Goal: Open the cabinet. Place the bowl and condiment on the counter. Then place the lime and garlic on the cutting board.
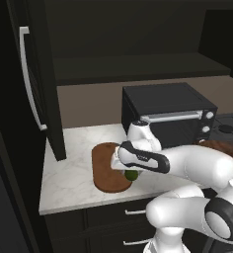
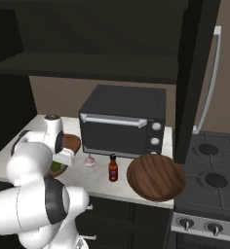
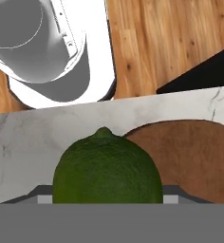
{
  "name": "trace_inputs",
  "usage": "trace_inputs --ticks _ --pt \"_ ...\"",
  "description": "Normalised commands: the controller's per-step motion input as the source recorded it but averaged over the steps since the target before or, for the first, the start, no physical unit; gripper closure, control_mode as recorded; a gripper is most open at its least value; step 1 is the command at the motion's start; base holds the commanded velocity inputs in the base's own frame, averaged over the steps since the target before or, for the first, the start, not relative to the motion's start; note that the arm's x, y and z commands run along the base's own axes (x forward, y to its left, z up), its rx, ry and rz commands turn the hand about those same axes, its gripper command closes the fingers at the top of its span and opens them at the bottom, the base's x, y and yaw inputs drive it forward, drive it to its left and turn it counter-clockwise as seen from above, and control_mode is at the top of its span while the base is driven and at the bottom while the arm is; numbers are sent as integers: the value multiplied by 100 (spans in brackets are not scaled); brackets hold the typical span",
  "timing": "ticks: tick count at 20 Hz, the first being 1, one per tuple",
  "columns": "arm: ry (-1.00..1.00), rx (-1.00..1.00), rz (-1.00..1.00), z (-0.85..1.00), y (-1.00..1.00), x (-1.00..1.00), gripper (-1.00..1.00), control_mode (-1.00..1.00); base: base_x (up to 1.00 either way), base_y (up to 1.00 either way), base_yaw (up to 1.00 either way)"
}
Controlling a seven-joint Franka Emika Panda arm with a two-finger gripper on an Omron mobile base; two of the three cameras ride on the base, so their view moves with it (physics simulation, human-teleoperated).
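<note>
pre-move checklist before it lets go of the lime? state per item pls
1. Lime in the gripper: ok, it sits between the fingers in the hand view.
2. Lime over the cutting board: cannot tell; the left base view puts it at the board's near right edge.
3. Lime resting on the board: cannot tell, contact is hidden.
4. Bowl on the counter: ok, beside the stove.
5. Red bottle on the counter: ok, upright in front of the oven.
6. Garlic on the board: not ok, it lies on the counter by the oven.
</note>
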Motion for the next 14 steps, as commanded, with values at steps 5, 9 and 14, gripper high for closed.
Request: trace_inputs --ticks 5,9,14 --pt "0 0 0 2 16 19 100 -100 0 0 0" --pt "0 0 0 0 15 19 100 -100 0 0 0" --pt "0 0 0 0 19 5 100 -100 0 0 0"
